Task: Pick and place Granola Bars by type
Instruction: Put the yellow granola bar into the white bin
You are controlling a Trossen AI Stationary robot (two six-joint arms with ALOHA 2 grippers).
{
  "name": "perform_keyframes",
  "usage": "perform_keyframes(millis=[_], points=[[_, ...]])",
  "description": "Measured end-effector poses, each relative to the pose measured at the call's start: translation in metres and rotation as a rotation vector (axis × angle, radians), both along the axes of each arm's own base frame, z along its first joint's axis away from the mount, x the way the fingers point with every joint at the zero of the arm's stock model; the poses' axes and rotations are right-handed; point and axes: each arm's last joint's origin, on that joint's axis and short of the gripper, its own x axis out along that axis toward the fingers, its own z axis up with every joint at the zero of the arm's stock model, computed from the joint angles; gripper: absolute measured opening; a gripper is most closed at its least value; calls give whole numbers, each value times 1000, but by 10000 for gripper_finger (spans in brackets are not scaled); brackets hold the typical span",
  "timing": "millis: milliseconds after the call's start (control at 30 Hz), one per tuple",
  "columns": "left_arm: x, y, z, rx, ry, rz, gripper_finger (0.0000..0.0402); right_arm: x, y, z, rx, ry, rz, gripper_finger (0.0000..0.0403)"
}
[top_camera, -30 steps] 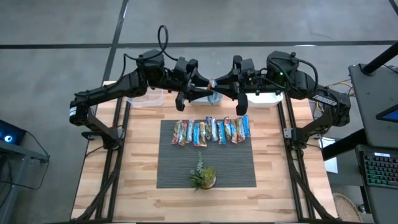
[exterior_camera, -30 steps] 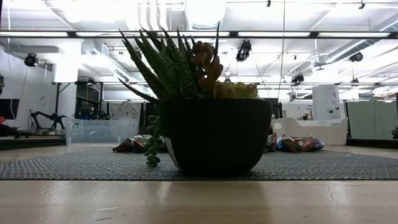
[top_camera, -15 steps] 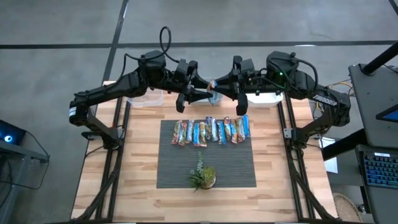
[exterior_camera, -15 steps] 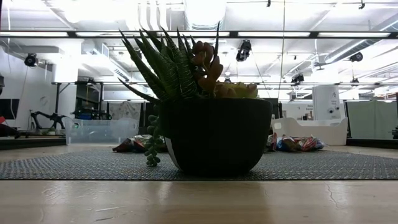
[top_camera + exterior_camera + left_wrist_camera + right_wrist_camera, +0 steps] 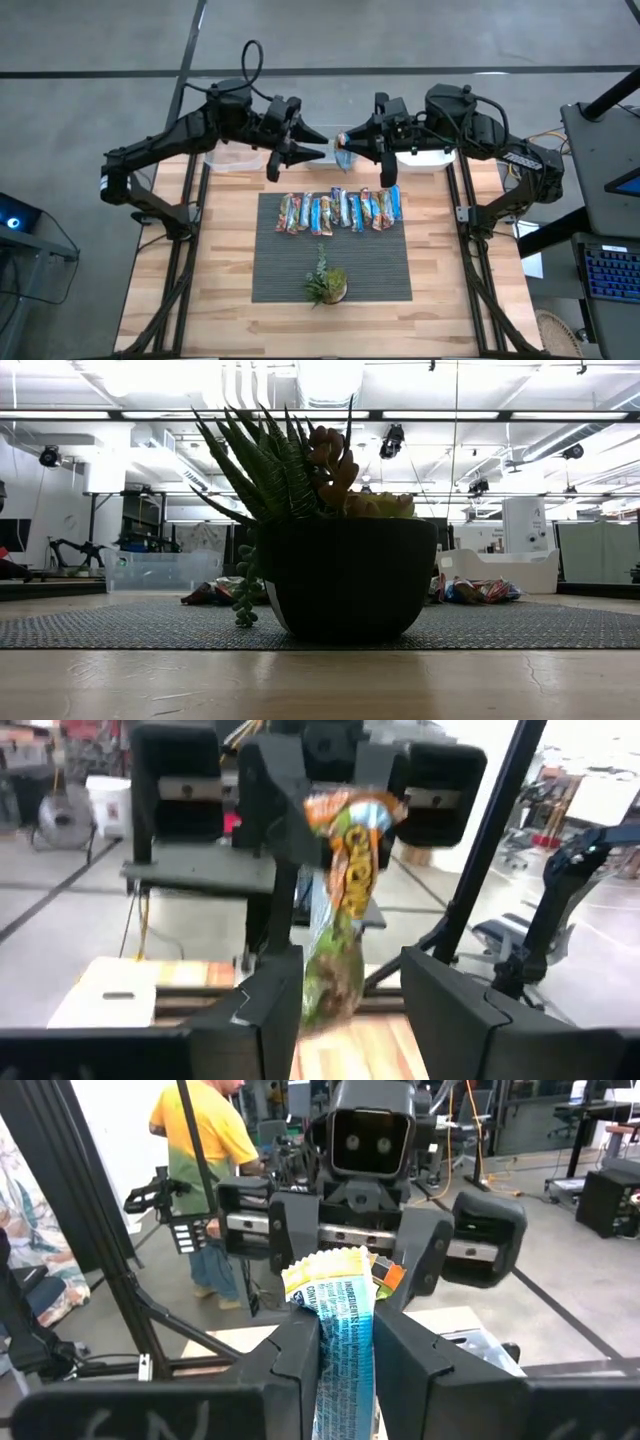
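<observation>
One granola bar [image 5: 343,141] in an orange, blue and green wrapper hangs in the air above the table's far edge, with my right gripper [image 5: 348,140] shut on it. My left gripper [image 5: 320,152] stands open a short way to the bar's left, level and facing it without touching it. In the left wrist view the bar [image 5: 340,910] shows beyond the open fingers. Several more granola bars [image 5: 340,210] lie side by side in a row on the far part of the dark mat [image 5: 330,265]. My right gripper pinches the bar near its upper end [image 5: 340,1295] between its two fingers. The fingers [image 5: 295,1350] come level from the table's right side. The crimped top edge [image 5: 322,1270] stands above them. The bar hangs upright below the hold, lifted clear of the table.
A small potted plant [image 5: 326,283] stands on the mat's near part and fills the low view's middle [image 5: 340,560]. A clear bin [image 5: 235,158] sits at the far left and a white bin [image 5: 425,155] at the far right. A person [image 5: 200,1170] stands beyond the table.
My left gripper has drawn back toward the table's left edge, away from the bar, where its fingers reached a second ago. The bar stays upright in my right gripper, which has kept still.
</observation>
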Motion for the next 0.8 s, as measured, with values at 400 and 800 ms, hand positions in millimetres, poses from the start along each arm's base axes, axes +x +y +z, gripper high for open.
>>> perform_keyframes(millis=[400, 800], points=[[-15, -3, -3, 21, 86, 35, 152, -1, -5, -6, 2, 59, -57, 68], [-16, -2, -8, 29, 141, 70, 152, -2, -7, -9, 9, 96, -84, 68]])
